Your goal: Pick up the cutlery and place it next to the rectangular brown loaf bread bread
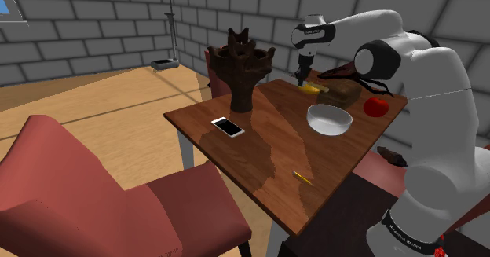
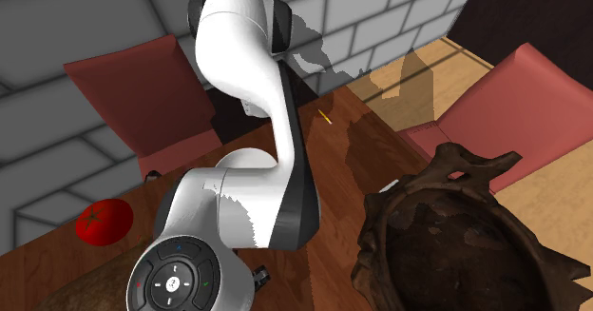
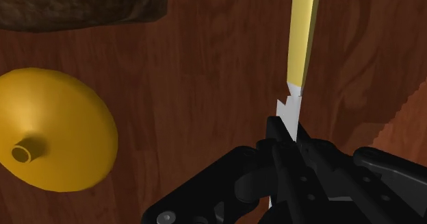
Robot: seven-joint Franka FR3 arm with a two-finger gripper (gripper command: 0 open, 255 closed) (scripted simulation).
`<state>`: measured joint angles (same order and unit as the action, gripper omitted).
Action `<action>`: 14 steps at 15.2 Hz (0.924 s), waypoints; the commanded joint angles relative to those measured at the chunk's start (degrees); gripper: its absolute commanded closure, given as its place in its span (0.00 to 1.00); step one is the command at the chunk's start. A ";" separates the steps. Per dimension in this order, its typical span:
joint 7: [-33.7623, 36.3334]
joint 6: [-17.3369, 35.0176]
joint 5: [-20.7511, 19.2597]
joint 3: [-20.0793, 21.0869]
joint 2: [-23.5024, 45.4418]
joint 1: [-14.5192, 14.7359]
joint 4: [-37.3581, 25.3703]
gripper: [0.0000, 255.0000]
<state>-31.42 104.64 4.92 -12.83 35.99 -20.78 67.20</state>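
The gripper (image 3: 286, 130) has its jaws pinching one end of the cutlery (image 3: 303, 44), a slim, pale yellow piece that turns white where the black fingers (image 3: 274, 130) clasp it. Its long axis runs straight out from the fingertips, and its free end points away from the gripper and past the edge of the wrist view, so what kind of cutlery it is cannot be told. It lies over bare wood of the worktop (image 3: 205, 85), near the brown loaf (image 3: 75, 3) but apart from it. Whether it touches the wood is unclear. A yellow funnel (image 3: 58, 137) sits mouth down near the loaf, spout up.

In the shoulder view the gripper (image 1: 301, 80) hangs low just beside the loaf (image 1: 343, 92), with the funnel (image 1: 314, 88) between them. A tomato (image 1: 378, 106) and a white bowl (image 1: 329, 119) stand near the loaf. A smartphone (image 1: 228, 126) and a dark carved vessel (image 1: 241, 67) are well apart from it.

A black band low on the arm (image 1: 408, 233) bears white lettering that cannot be read
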 commanded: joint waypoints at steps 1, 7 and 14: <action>0.02 1.63 -0.02 0.01 -0.21 0.17 1.83 1.00; -0.02 5.88 0.14 0.13 0.41 0.35 5.48 1.00; -0.09 10.44 0.42 0.33 1.75 0.43 8.74 1.00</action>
<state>-31.48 114.26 5.29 -12.52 37.59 -20.36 75.28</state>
